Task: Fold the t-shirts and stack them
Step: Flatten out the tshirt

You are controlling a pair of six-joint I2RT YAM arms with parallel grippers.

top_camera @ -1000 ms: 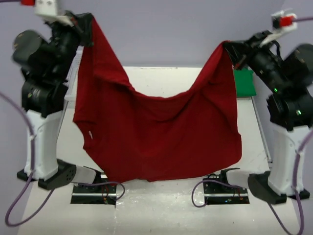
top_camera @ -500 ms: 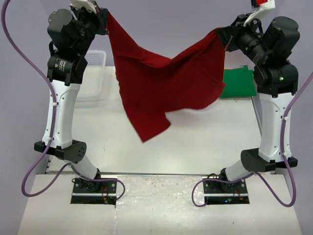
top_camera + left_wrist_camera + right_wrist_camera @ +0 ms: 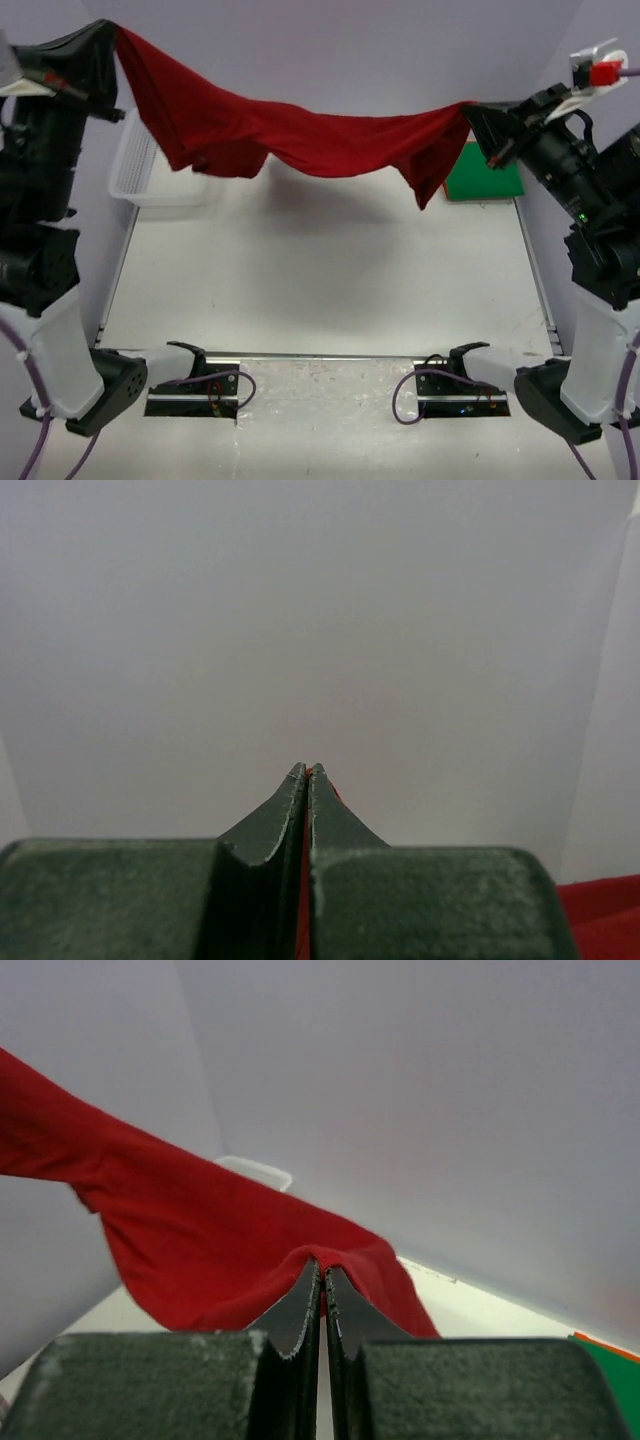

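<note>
A dark red t-shirt [image 3: 300, 140] hangs stretched in the air between both arms, high over the table, sagging in the middle. My left gripper [image 3: 110, 35] is shut on its left end at the top left; in the left wrist view a red sliver [image 3: 306, 880] shows between the closed fingers [image 3: 330, 820]. My right gripper [image 3: 470, 110] is shut on the right end, and the red cloth [image 3: 200, 1250] bunches over its fingertips [image 3: 322, 1270]. A bright green t-shirt [image 3: 485, 172] lies flat at the table's far right. An orange cloth edge shows beside it in the right wrist view.
A white mesh basket [image 3: 150, 175] stands at the table's far left, partly under the hanging cloth. The white table [image 3: 330, 270] runs below, with both arm bases at its near edge. A lilac wall closes the back.
The left gripper has swung outward, pulling the red t-shirt from a hanging drape into a taut horizontal span. The left arm has moved to the far left edge of the view.
</note>
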